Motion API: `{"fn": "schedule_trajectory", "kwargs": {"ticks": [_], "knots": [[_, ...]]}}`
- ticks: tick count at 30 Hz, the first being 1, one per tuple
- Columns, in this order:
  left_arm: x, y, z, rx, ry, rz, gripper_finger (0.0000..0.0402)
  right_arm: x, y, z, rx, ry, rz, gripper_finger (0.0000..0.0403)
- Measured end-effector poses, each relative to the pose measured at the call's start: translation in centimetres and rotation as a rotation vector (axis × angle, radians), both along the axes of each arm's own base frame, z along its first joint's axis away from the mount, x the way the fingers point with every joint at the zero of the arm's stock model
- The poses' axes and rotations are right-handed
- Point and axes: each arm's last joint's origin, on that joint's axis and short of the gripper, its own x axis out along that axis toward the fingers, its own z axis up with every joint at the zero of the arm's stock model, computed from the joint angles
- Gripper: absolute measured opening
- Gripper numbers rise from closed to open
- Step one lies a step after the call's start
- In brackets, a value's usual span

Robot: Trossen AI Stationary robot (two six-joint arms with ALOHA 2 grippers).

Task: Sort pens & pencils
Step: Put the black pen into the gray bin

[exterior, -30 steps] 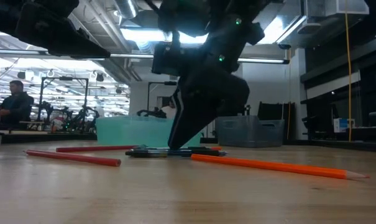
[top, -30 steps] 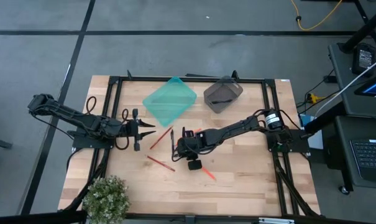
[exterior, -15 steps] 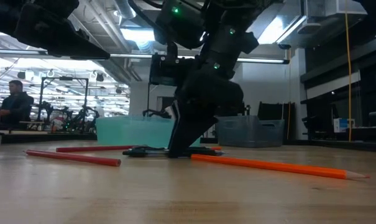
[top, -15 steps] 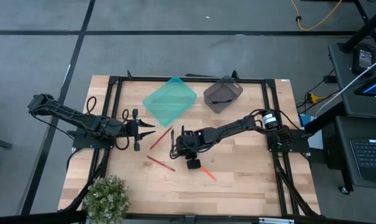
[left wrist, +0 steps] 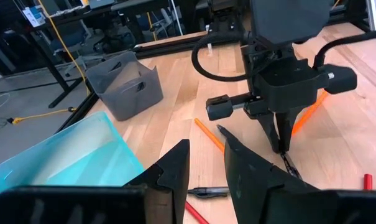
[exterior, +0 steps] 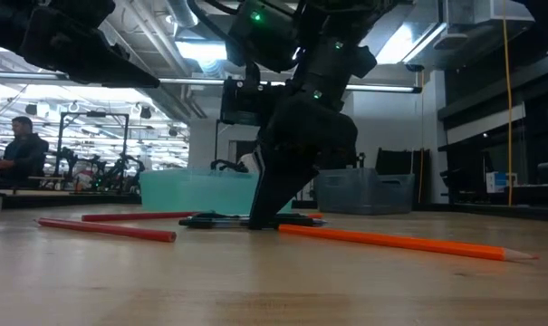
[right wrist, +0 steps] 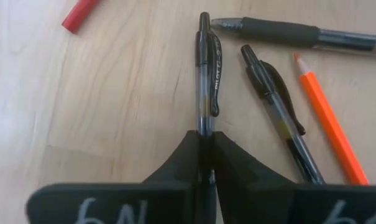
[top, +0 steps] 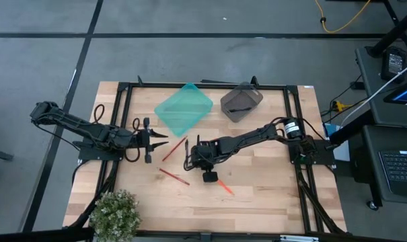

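My overhead camera looks straight down on the whole bench (top: 270,195). My low one sits at benchtop height, facing the room. Each wrist camera looks closely past its own fingers; all four share the pens (right wrist: 204,68).

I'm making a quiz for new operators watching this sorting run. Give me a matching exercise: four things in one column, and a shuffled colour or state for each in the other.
Things
1. right gripper
2. left gripper
3. teal bin
4. grey bin

States
A. translucent, blue-green, nothing visible inside
B. open, waiting at the table's left side
C. down at the table, pinching a black pen
D. dark, at the far edge, a dark stick inside

Pairs: 1-C, 2-B, 3-A, 4-D
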Motion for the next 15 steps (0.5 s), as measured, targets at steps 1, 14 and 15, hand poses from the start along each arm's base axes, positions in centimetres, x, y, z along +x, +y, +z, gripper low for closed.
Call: {"fn": "schedule_trajectory", "kwargs": {"ticks": [1, 14, 15], "knots": [[0.0, 0.0, 0.0, 0.001, 0.003, 0.0, 0.0094, 0.0, -0.1, 0.0, 0.015, 0.003, -0.004, 0.0031], [0.0, 0.0, -0.1, 0.002, 0.007, 0.0, 0.0094, 1.0, -1.2, 1.5, 0.078, 0.02, 0.021, 0.0031], [0.0, 0.0, -0.1, 0.003, 0.009, 0.0, 0.0094, 1.1, -1.2, 1.8, 0.074, 0.033, 0.027, 0.0031]]}}
